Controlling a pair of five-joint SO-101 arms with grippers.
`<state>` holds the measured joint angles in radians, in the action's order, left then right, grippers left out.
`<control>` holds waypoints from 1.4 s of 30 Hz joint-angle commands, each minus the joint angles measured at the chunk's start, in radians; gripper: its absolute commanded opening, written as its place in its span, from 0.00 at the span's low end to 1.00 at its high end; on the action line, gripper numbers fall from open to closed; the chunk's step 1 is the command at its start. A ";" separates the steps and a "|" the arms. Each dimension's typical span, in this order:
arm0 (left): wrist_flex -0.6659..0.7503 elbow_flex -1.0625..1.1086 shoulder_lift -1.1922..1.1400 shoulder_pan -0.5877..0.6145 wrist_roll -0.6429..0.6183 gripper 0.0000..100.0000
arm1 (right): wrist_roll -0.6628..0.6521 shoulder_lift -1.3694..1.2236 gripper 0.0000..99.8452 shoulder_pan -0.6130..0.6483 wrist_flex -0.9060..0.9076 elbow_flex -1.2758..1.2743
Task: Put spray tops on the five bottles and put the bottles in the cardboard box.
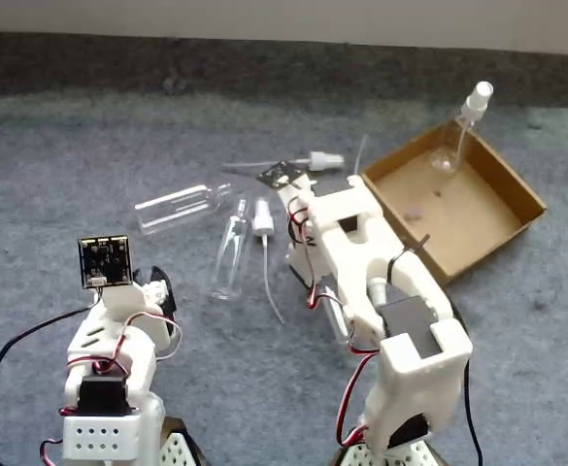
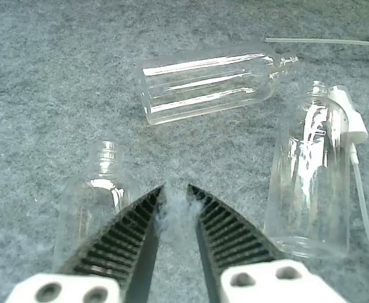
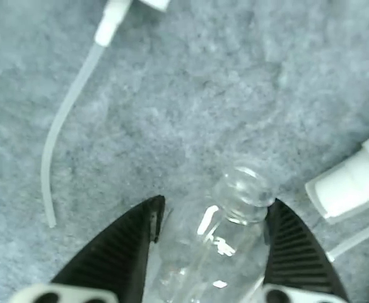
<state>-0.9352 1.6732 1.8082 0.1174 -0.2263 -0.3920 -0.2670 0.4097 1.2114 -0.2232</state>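
- Grey carpet (image 1: pixel 60 146) carried four bare bottles (image 1: pixel 172 209) and loose tops (image 1: pixel 264 218).
- Box (image 1: pixel 483 218) held one topped bottle (image 1: pixel 451 155); four looked left to do.
- Right gripper (image 3: pixel 216 203) was open around an uncapped bottle (image 3: pixel 241 189); from above, its arm covered this.
- Left gripper (image 2: pixel 176 187), jaws slightly apart and empty, sat beside a small bottle (image 2: pixel 96 189), clear from its wrist.

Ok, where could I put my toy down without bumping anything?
Bare: the grey carpet left of the lying bottles, and the patch right of the right arm, nearer than the cardboard box. Crowded: the middle, where bottles and spray tops lie between the arms.
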 commanded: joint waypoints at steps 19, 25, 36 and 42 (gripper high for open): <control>0.017 0.021 0.007 0.007 0.006 0.00 | 0.011 0.157 0.31 -0.013 0.058 0.039; 0.017 0.021 0.007 0.007 0.006 0.00 | 0.011 0.061 0.31 -0.016 0.058 0.047; 0.018 0.021 0.007 0.007 0.006 0.00 | 0.012 0.056 0.10 -0.018 0.070 0.048; 0.018 0.021 0.007 0.007 0.006 0.00 | 0.012 0.077 0.10 -0.013 0.142 0.076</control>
<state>-0.9352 1.6732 1.8082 0.1174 -0.2263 -0.3920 -0.2302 0.4097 1.3111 -0.2202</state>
